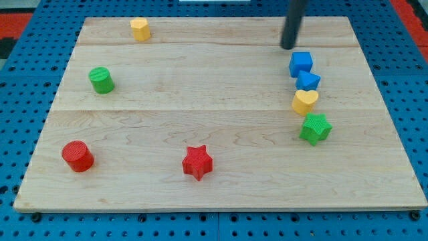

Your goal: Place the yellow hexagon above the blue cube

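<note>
The yellow hexagon (140, 29) sits near the view's top left of the wooden board (221, 167). The blue cube (301, 63) sits at the view's right, at the top of a column of touching blocks. My tip (288, 47) rests on the board just above and left of the blue cube, close to it, and far to the right of the yellow hexagon.
Below the blue cube lie a second blue block (307, 82), a yellow heart (305, 102) and a green star (315, 128). A green cylinder (101, 80) and a red cylinder (78, 156) stand at the left. A red star (197, 163) lies near the bottom middle.
</note>
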Controlling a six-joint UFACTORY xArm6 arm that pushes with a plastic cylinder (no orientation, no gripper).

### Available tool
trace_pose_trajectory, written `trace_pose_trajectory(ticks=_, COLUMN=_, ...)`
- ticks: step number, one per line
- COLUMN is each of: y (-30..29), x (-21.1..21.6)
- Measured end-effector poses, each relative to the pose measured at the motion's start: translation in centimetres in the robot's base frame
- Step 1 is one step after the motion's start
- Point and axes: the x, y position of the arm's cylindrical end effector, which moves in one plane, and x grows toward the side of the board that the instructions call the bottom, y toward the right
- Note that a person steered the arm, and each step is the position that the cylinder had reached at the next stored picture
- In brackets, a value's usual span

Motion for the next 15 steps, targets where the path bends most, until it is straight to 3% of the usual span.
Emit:
trace_pose_trajectory(ticks=2, y=-18.4, x=3.6)
trace_pose_trajectory(ticks=3, y=-27.6, x=0.9)
trace_pose_trajectory(ticks=4, y=-32.0, x=-1.7)
trace_pose_trajectory(ticks=5, y=-31.8, x=-4.7)
trace_pose_trajectory(ticks=6, y=-26.5, x=-5.2)
trace_pose_trajectory(ticks=7, y=-17.6, x=-4.6)
trace_pose_trajectory(ticks=9, y=-15.7, x=-6.6)
trace_pose_trajectory(ticks=11, y=-4.4, x=-6.4)
trace_pose_trajectory(ticks=12, y=-10.5, x=-7.9)
trace_pose_trajectory(ticks=13, y=-11.7, x=-6.5)
trace_pose_trajectory(ticks=15, y=-7.6, x=-0.6)
